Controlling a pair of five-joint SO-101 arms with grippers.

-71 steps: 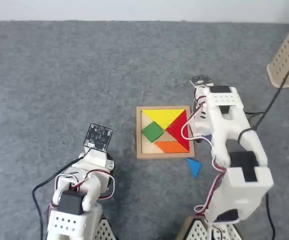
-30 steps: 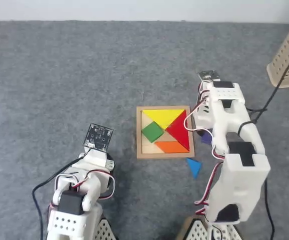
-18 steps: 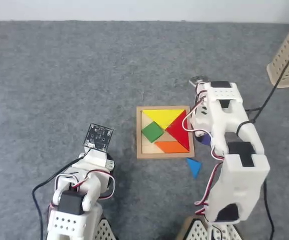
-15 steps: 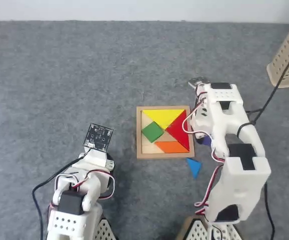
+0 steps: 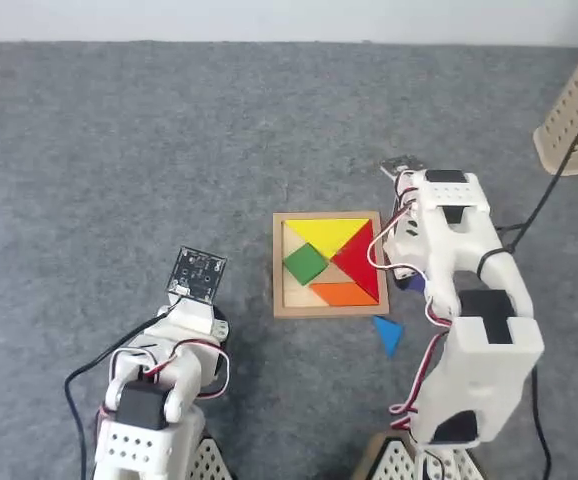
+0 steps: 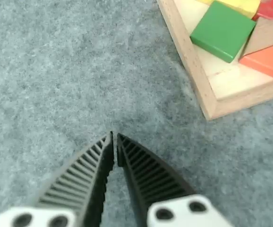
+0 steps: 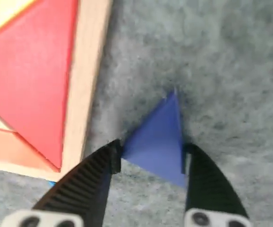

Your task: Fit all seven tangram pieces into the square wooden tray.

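**Right gripper clamped on a dark blue triangle beside the tray**

Tray first: the square wooden tray (image 5: 325, 312) lies on grey carpet at mid-frame in the high view. It holds a yellow triangle (image 5: 327, 235) along its upper edge, a green square (image 5: 305, 263) at left, a red triangle (image 5: 361, 262) at right and an orange piece (image 5: 341, 293) along the bottom. Bare wood shows down the left side and in the lower left corner, so the job looks a little over half done.

The right gripper (image 7: 151, 147) sits low over the carpet just off the tray's right rim. Its jaws are closed to the width of a dark blue triangle (image 7: 157, 142), one finger against each side and nothing else between them. Gripping across the flanks leaves the point free, which should help when steering it into a corner. The piece appears to be at carpet level, not raised.

A light blue triangle (image 5: 388, 333) lies loose on the carpet near the tray's lower right corner.

The left gripper (image 6: 114, 138) hangs above bare carpet near the tray's lower left corner, jaws almost together and holding nothing. That position likely keeps it out of the other arm's way.
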